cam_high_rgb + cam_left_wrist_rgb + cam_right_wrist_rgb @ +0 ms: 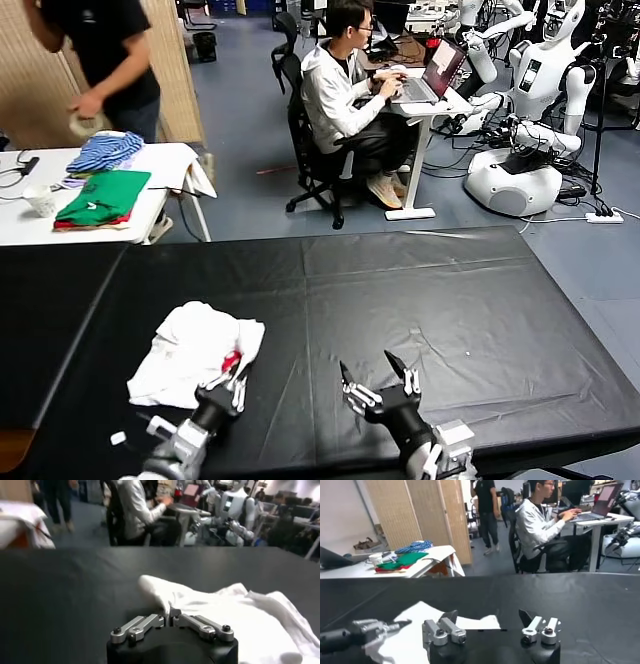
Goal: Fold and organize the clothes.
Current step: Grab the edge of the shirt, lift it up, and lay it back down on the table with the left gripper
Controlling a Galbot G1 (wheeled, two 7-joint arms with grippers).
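The clothes are one crumpled white T-shirt (190,350) lying on the near left of the black table (450,300), with a bit of red print (231,361) showing at its near right edge. My left gripper (236,382) is at that edge, its jaws shut on a pinch of the cloth. In the left wrist view the shut left gripper (169,615) sits against the T-shirt (240,610), which spreads beyond it. My right gripper (375,372) hovers well above bare table to the right of the shirt, open and holding nothing. The right wrist view shows the right gripper (488,616), the T-shirt (420,620) and the left gripper (402,625).
A white side table (170,160) at the back left holds folded green and red garments (103,196) and a blue-striped one (105,152), with a person (100,50) standing by it. Beyond the table a man (345,90) sits at a desk, and idle robots (520,150) stand at the back right.
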